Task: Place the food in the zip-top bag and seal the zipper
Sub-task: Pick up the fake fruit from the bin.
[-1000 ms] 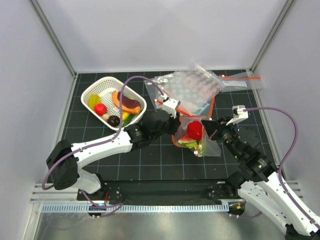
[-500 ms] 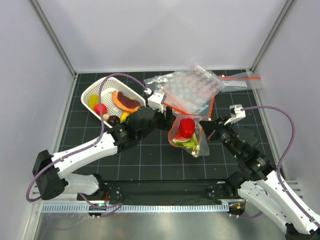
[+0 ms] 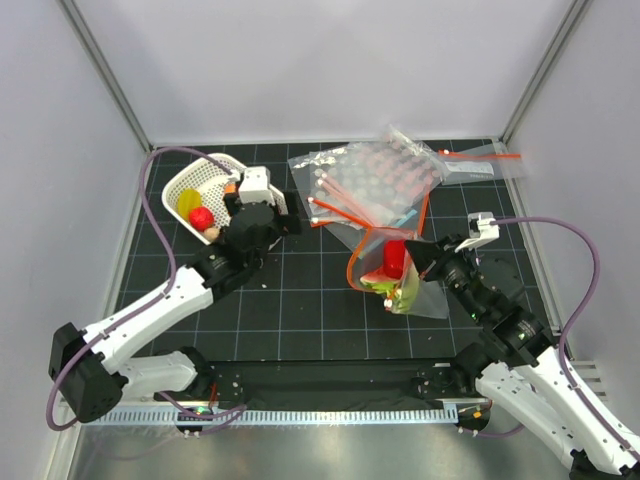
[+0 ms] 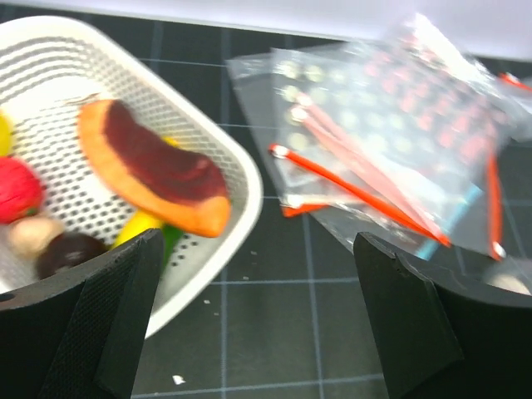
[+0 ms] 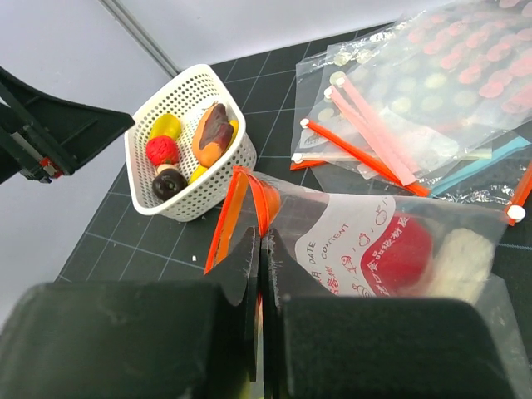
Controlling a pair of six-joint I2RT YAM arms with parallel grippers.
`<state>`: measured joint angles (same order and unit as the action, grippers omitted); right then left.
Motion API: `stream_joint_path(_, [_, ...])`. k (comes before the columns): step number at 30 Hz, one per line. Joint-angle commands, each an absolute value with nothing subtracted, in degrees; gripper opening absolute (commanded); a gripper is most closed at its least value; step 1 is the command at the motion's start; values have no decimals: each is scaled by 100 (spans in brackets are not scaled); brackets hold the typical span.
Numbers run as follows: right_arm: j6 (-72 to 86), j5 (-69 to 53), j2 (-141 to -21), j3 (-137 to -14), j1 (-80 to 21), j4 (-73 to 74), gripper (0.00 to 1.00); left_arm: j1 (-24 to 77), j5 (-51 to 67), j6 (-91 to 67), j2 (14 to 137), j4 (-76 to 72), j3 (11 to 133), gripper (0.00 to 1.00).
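Fingers of the right gripper (image 5: 259,237) are pressed together on the zipper (image 5: 229,212), holding the zip-top bag (image 5: 366,241) mid-mat, mouth gaping left, body trailing right, red fruit (image 5: 403,249) inside. Spare bags (image 3: 380,175) crowd its far edge; bare mat (image 3: 300,300) lies leftward. Left gripper (image 4: 258,249), which was at the mouth, has pulled back to the basket (image 4: 249,191), jaws spread, empty.

We read red print "DATE" and, less surely, "CONTENT" on the white panel (image 5: 357,243) of the bag (image 5: 332,204), centre of the right wrist view; the smaller characters beside them are illegible.
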<state>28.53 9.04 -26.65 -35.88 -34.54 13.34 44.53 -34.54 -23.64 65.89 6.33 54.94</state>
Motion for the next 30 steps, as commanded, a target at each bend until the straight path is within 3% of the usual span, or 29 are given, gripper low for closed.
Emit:
stream_joint_path(1, [2795, 1055, -2681, -3639, -3480, 896, 1, 4237, -4691, -3038, 6478, 852, 5414, 100])
stream_joint_path(5, [2812, 1028, -2707, -3630, -3480, 888, 1, 3965, -5519, -3682, 6521, 1221, 5362, 100])
stream_joint_path(9, [2839, 958, -2716, -3604, -3480, 844, 1, 3692, -5144, -3964, 6670, 1205, 5291, 98])
stream_joint_path(13, [2857, 923, -2768, -3595, -3480, 817, 1, 3481, -5009, -4192, 6917, 1300, 5326, 88])
stream_joint_path(19, [2874, 879, -2804, -3586, -3480, 791, 1, 3254, -5845, -4605, 7355, 1468, 5361, 76])
stream_joint_path(25, [2892, 853, -2804, -3551, -3489, 756, 1, 2410, -4861, -5844, 8566, 2406, 6088, 81])
stream_joint_path(30, [2892, 835, -2874, -3551, -3480, 747, 1, 2338, -5026, -5968, 9395, 3436, 6942, 88])
